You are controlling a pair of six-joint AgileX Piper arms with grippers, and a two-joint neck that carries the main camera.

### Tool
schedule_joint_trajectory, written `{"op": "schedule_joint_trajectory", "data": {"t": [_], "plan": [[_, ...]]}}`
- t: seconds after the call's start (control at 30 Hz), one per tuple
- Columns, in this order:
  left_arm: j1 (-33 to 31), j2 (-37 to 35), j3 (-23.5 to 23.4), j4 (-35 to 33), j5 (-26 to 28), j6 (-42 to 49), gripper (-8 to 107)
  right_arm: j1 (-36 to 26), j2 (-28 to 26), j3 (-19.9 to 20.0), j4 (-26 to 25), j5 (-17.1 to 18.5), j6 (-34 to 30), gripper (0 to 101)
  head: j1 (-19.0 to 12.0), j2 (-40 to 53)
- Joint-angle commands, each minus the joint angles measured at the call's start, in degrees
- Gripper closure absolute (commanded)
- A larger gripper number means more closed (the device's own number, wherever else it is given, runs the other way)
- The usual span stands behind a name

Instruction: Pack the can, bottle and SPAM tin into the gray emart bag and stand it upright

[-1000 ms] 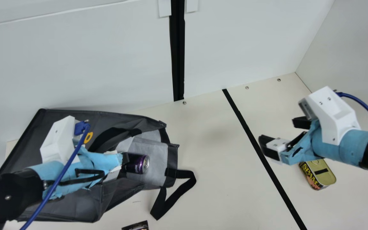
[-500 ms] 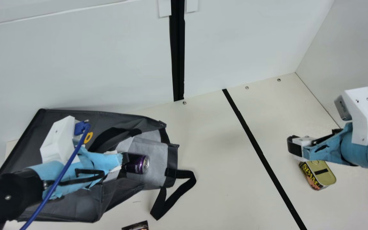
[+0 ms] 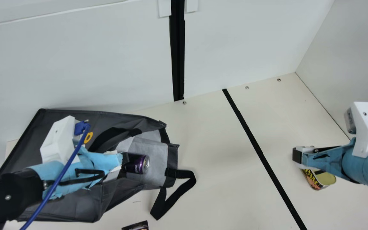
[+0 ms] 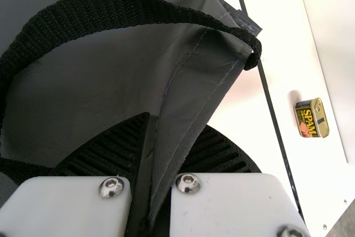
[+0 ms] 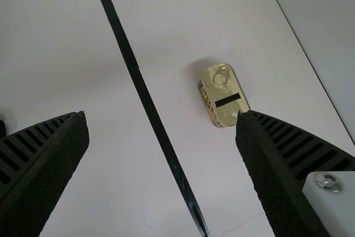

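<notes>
While the left gripper (image 3: 125,158) pinches a fold of the gray emart bag (image 3: 81,210), its 2 ribbed fingers (image 4: 105,154) stand narrow, with just that dark cloth between them. The bag lies on its side beneath and around those jaws, its open mouth turned toward the right gripper (image 3: 297,155).

Just beside the left fingertips, on the pale gray lining (image 3: 155,153) inside the mouth, lies the purple drink can (image 3: 137,164), its silver end facing outward, away from the jaws. 1 black webbing handle (image 4: 127,6) arches over the cloth ahead of the left fingers; another black strap (image 3: 176,198) loops from the mouth's rim onto the cream table (image 3: 216,159), farther out from those fingers than the can.

The right jaws are wide, with nothing held between them. Beyond their tips, and nearer to 1 finger than to the other, the SPAM tin (image 3: 327,179) rests on the table, its gold pull-ring lid up and a black strip (image 5: 227,100) across it. A black line (image 3: 253,140) runs along the tabletop between the 2 grippers. Well apart from the right jaws, at the main view's near edge, sits a dark printed item (image 3: 136,226), too cut off to identify.
</notes>
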Motion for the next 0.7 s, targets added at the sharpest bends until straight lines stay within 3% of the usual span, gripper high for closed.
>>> {"op": "schedule_joint_trajectory", "data": {"t": [0.0,0.27,0.67], "plan": [[0.0,0.0,0.0,0.0,0.0,0.0,107,1.0,-0.3,0.5,-2.1,-0.2,2.9,6,-1.2,-0.1],[0.0,0.0,0.0,0.0,0.0,0.0,107,2.3,-1.6,2.0,-4.3,-0.2,5.8,6,-1.2,-0.1],[0.0,0.0,0.0,0.0,0.0,0.0,107,-0.1,-2.6,3.0,-3.7,-0.2,4.1,6,-1.2,-0.1]]}}
